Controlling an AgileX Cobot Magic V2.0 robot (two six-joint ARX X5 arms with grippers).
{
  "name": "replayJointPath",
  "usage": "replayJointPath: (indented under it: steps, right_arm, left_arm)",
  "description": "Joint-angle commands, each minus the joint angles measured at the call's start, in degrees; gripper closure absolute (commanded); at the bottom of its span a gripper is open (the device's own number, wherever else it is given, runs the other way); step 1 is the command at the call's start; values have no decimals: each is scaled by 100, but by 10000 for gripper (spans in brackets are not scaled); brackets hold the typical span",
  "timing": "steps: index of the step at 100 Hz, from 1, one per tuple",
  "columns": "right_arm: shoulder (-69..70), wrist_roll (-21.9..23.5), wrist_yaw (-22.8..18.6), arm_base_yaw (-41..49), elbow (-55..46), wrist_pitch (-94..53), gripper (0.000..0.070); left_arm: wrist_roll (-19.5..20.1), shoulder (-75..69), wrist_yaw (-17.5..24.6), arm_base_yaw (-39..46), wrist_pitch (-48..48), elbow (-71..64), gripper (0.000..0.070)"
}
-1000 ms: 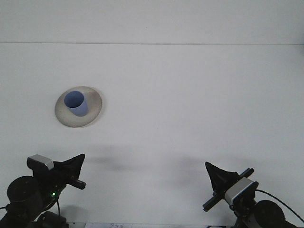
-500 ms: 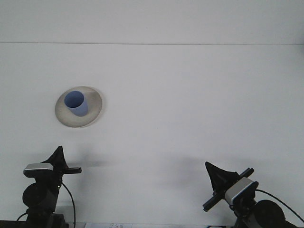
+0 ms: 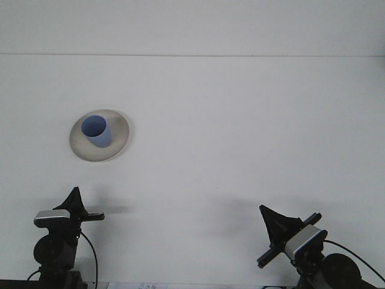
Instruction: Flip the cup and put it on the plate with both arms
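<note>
You can see that the black left gripper (image 3: 74,200) and black right gripper (image 3: 278,227) are shut; both arms are cut off by the bottom edge. The blue plastic cup (image 3: 96,131) hides part of the grey round plate (image 3: 118,139).

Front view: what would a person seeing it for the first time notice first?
The blue cup catches the eye first: it stands on the pale plate, left of centre on the white table. Next come the two dark arms at the near edge, the left gripper and the right gripper, both far from the cup.

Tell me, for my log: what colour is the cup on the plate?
Light blue cup, clearest in the front view.
</note>
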Motion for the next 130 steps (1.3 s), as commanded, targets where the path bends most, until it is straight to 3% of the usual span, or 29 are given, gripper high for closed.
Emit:
replayJointPath:
  steps: [1, 73, 80, 91, 99, 118, 130]
  right_arm:
    - [2, -20, 2, 72, 44, 52, 695]
    - [2, -101, 9, 42, 44, 50, 695]
    - [2, -352, -7, -216, 22, 44, 695]
    - [-57, -358, -42, -1241, -297, 214, 695]
    - [-146, -319, -428, -2297, -715, 568, 695]
    - [-662, -339, -1991, -4568, -1805, 1403, 695]
    - [-994, -343, -2415, -5311, -2269, 1580, 695]
  left_arm:
    - [68, -13, -17, 7, 74, -111, 685]
    - [68, -13, -17, 7, 76, -111, 685]
    - [68, -13, -17, 7, 76, -111, 685]
    - [68, -13, -17, 7, 76, -111, 685]
    - [68, -13, -17, 7, 76, -111, 685]
    - [68, -13, -17, 7, 76, -111, 685]
    - [68, -13, -17, 7, 76, -111, 685]
